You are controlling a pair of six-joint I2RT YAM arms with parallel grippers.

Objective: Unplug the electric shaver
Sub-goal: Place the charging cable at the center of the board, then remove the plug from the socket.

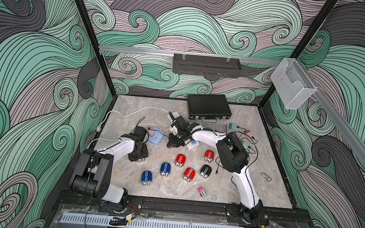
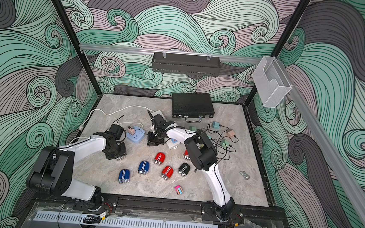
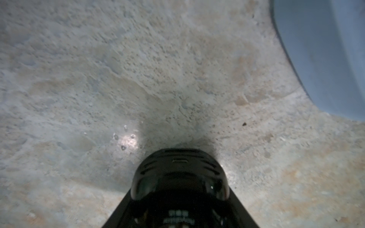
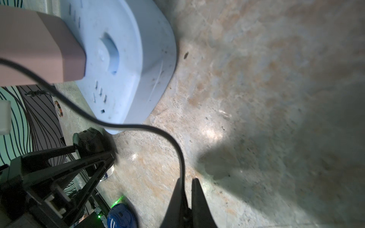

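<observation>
A: Where to look for the electric shaver (image 3: 178, 171)?

B: Near left of the table (image 1: 227, 189), clamped in the left gripper (image 1: 138, 154), jaws partly closed round the black body. Lying low, just this side of the blue power strip (image 1: 155, 137).

A: Plugged in?

B: Seemingly not. Port slot on its end looking empty from the left wrist.

A: And the right gripper (image 4: 187, 180)?

B: Closed to a sliver, tips low over the table, just right of the strip. Black cable (image 4: 118, 125) running from the pink adapter (image 4: 39, 49) down to one fingertip. Pinched or merely touching: cannot tell.

A: What to fear from here?

B: Pulling away with the cable caught: likely to yank the adapter out, or to slide the whole strip. Letting go abruptly: loose end flicking back against the shaver. Crowding too, with both grippers close together. Swinging wide here: asking for a knock, and for a slipped grip on that smooth, rounded body.
</observation>
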